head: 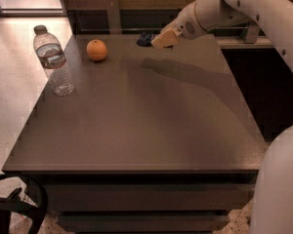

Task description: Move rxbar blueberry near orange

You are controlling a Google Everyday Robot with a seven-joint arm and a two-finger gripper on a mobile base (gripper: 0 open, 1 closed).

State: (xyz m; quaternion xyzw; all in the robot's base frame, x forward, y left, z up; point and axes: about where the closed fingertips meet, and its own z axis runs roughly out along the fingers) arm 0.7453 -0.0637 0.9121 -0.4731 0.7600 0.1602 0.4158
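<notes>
Nearest, well in front of the small round smooth orange (96, 49) and to its right, a rounded white plastic part of the robot body (281, 189) fills the lower corner, and a black loop (19, 204) lies on the pale speckled floor to the front left. The large square dark grey-brown table (136, 130) bears the orange near its far left corner. Left of the orange and a little nearer stands 1 clear plastic water bottle (53, 62), upright, with a dark cap on and a pale label band; what is in it is clear like water, and its level cannot be told. Right of the orange, at about the same depth and apart from it, the tan 2-finger gripper (155, 41) is closed narrowly on the small flat rxbar blueberry (145, 38) in its dark navy-blue wrapper, whose free end points towards the orange. The bar hangs above the table top, with a shadow below it. The white arm (234, 4) reaches in from the far right.
</notes>
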